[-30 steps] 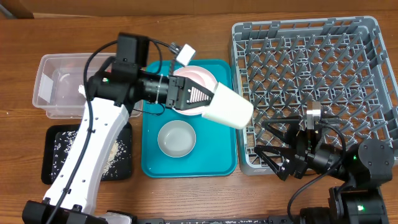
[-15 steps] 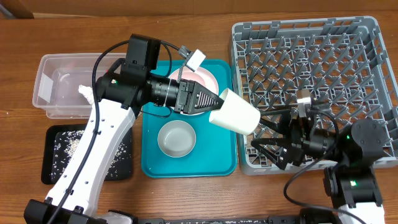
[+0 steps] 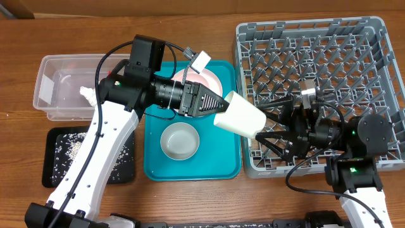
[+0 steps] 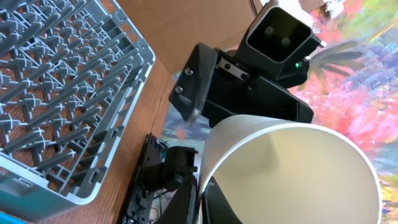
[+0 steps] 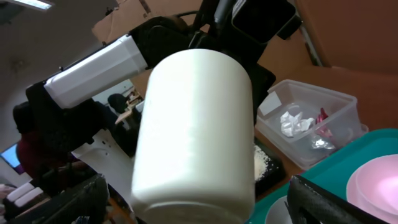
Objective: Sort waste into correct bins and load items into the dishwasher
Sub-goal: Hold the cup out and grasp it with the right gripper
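The small cream-white cup (image 3: 239,115) is up in the air, not on the desk. It lies nearly on its side over the gap between the teal serving tray (image 3: 155,168) and the left edge of the grey dish rack (image 3: 354,57). Its mouth points back at the left arm and its closed base points at the right arm. The left gripper (image 3: 218,111) has it by the rim, jaws pinched on the wall with one finger seemingly inside the mouth, which is a thin hold on a smooth surface. The cup looks light and rigid. I'd guess it is glazed and a bit slippery, and it may well chip if dropped onto the rack's pegs, though I can't tell the material. The plain cylindrical wall near the base is the free place to take it, squarely across the width. The right gripper (image 3: 264,126) faces that end with its jaws spread wide. In the right wrist view the cup (image 5: 196,130) fills the space between the two fingers, and I can't see either pad touching it.
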